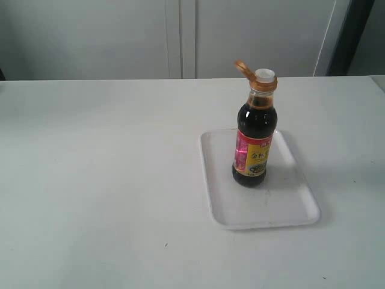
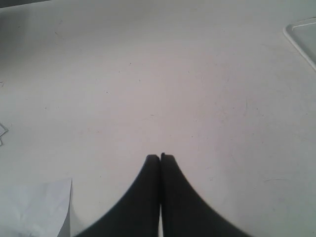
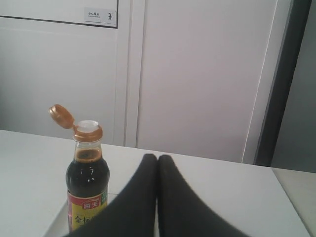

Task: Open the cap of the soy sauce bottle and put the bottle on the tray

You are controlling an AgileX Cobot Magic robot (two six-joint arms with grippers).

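Note:
The soy sauce bottle [image 1: 254, 138] stands upright on the white tray [image 1: 283, 205], right of centre on the table. Its amber cap [image 1: 243, 69] is flipped open and hangs back from the orange collar, baring the white spout [image 1: 264, 75]. Neither arm shows in the exterior view. In the right wrist view the bottle [image 3: 88, 185] and its open cap [image 3: 61, 116] stand beside my right gripper [image 3: 157, 157], which is shut on nothing and apart from the bottle. My left gripper [image 2: 160, 157] is shut over bare table, with a corner of the tray [image 2: 301, 37] far off.
The white table [image 1: 96, 180] spreads wide to the left of the tray. White cabinet doors [image 1: 180, 36] rise behind its far edge. A sheet of white paper [image 2: 34, 207] lies by the left gripper.

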